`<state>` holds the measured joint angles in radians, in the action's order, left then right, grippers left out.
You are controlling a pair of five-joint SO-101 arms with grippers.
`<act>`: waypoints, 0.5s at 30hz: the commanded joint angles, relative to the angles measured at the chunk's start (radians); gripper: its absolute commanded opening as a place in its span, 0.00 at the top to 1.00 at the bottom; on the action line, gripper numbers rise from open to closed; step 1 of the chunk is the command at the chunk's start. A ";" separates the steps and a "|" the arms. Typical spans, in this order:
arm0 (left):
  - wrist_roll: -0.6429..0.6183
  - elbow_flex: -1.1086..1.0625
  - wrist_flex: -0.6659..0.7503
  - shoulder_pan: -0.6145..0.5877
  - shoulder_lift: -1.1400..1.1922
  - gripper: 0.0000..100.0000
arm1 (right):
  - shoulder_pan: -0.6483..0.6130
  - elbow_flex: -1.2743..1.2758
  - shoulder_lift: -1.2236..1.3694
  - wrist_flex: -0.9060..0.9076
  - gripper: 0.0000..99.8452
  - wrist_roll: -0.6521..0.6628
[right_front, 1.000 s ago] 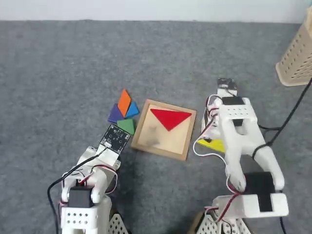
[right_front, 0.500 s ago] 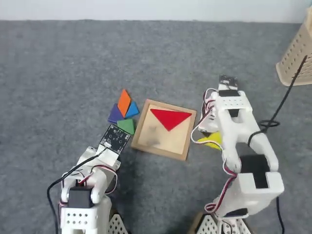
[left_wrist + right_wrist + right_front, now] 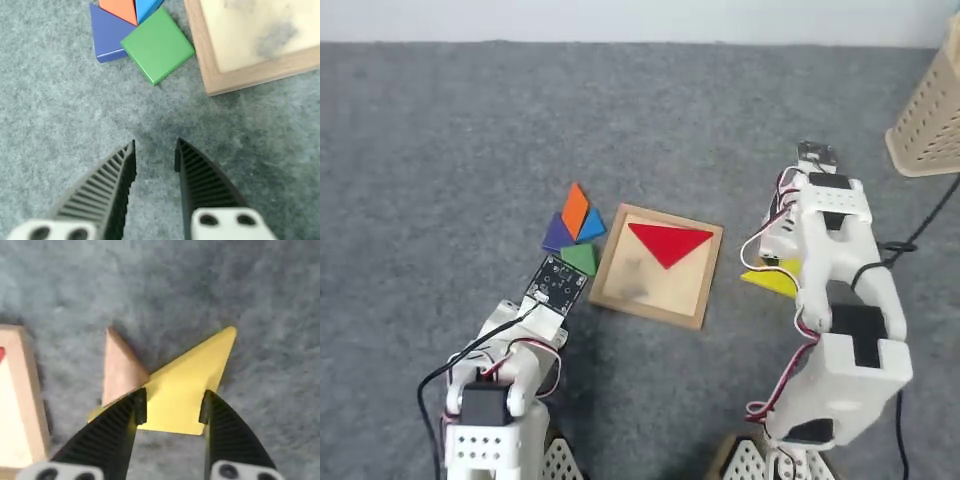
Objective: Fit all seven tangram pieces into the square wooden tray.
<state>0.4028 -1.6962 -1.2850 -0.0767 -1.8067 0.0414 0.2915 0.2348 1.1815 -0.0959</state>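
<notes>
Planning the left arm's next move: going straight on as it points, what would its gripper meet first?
Probably bare carpet just short of the green square, which the open left gripper lines up with; depth is unclear.

Fuzzy grey cloth over the desk (image 3: pixel 440 150), pale matt wooden tray (image 3: pixel 647 310), smooth green piece (image 3: pixel 157 45), matt yellow piece (image 3: pixel 180 390), left claw (image 3: pixel 155 145) of ribbed black plastic.

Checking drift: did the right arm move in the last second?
Yes. The right arm swung right, away from the wooden tray.
</notes>
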 commanded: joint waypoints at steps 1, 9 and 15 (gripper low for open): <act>-0.011 0.012 0.002 -0.003 -0.021 0.88 | 0.019 -0.046 -0.125 0.062 0.81 -0.051; -0.011 0.012 0.002 -0.003 -0.021 0.88 | -0.027 -0.052 -0.139 0.104 0.78 -0.400; -0.011 0.012 0.002 -0.003 -0.021 0.88 | -0.027 -0.110 -0.002 0.117 0.58 -0.539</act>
<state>0.4028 -1.6962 -1.2850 -0.0767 -1.8067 0.0307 0.2547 0.2102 1.2781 -0.5731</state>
